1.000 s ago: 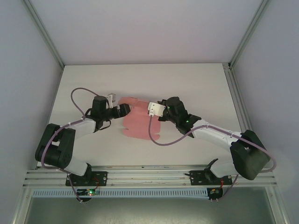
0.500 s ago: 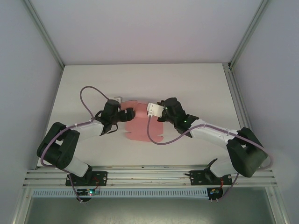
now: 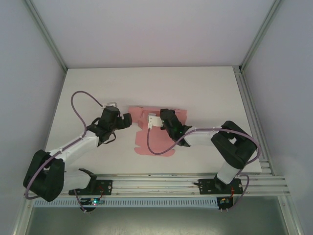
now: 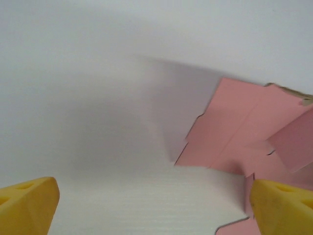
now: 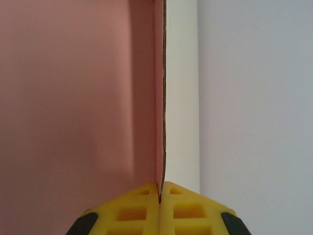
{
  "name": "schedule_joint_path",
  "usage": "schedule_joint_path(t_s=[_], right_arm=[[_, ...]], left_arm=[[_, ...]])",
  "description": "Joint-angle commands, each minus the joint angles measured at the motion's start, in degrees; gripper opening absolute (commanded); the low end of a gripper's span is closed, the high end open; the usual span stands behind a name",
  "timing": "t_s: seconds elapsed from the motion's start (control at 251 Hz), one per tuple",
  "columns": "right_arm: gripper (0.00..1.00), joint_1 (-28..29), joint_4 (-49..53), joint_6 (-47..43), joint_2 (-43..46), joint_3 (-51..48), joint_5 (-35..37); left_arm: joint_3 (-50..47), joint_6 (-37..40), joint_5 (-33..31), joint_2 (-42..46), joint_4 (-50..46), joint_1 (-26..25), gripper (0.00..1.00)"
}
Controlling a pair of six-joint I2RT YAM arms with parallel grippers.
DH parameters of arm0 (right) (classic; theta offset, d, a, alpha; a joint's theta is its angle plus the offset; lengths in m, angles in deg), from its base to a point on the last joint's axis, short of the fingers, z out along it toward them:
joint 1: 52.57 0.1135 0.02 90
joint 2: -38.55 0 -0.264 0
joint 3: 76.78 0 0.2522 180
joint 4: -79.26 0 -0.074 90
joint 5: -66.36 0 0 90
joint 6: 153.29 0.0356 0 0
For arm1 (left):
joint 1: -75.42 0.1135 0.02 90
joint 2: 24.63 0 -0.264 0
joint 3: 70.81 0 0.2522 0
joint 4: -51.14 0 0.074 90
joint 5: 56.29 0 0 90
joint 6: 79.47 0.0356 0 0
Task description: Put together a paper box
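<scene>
The paper box (image 3: 149, 139) is a partly folded pink die-cut sheet with raised flaps, lying mid-table between the arms. My right gripper (image 3: 164, 117) rests over its upper middle. In the right wrist view its yellow fingers (image 5: 132, 210) are shut on a raised flap's thin edge (image 5: 163, 98), seen edge-on, with pink card (image 5: 73, 107) to the left. My left gripper (image 3: 129, 121) sits just off the sheet's left edge, open. In the left wrist view its yellow fingertips (image 4: 27, 203) stand wide apart over bare table, and the pink sheet (image 4: 239, 132) lies ahead to the right.
The white table (image 3: 88, 88) is bounded by grey walls, with metal frame posts at the back corners (image 3: 238, 68). A rail (image 3: 156, 183) carries both arm bases at the near edge. Purple cables loop over each arm (image 3: 80, 95).
My left gripper has drawn back to the left off the sheet and opened wider. The right arm has folded in toward the centre, and the sheet now spreads further right at its top.
</scene>
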Motion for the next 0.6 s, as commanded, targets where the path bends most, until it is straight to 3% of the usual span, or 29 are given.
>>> schedule_joint_path(t_s=[0.0, 0.128, 0.283, 0.411, 0.595], right_arm=[[0.0, 0.71, -4.65, -3.02, 0.17, -1.76, 2.02], [0.0, 1.0, -4.56, -3.61, 1.38, -2.59, 1.65], [0.0, 1.35, -3.47, -3.14, 2.47, -3.06, 0.7], [0.0, 1.83, -3.74, -3.86, 2.13, -3.05, 1.2], [0.0, 2.25, -3.41, -3.16, 2.49, -2.95, 1.31]], left_arm=[[0.53, -2.84, -8.56, 2.29, -7.31, 0.9, 1.0], [1.07, -7.14, -8.64, 1.68, -8.22, 6.24, 1.0], [3.17, -9.91, -1.37, -3.85, -2.27, 14.41, 0.99], [8.46, -6.72, 2.91, -13.26, 1.23, 15.27, 0.95], [12.2, -2.58, 19.28, -23.62, 9.93, 14.56, 0.8]])
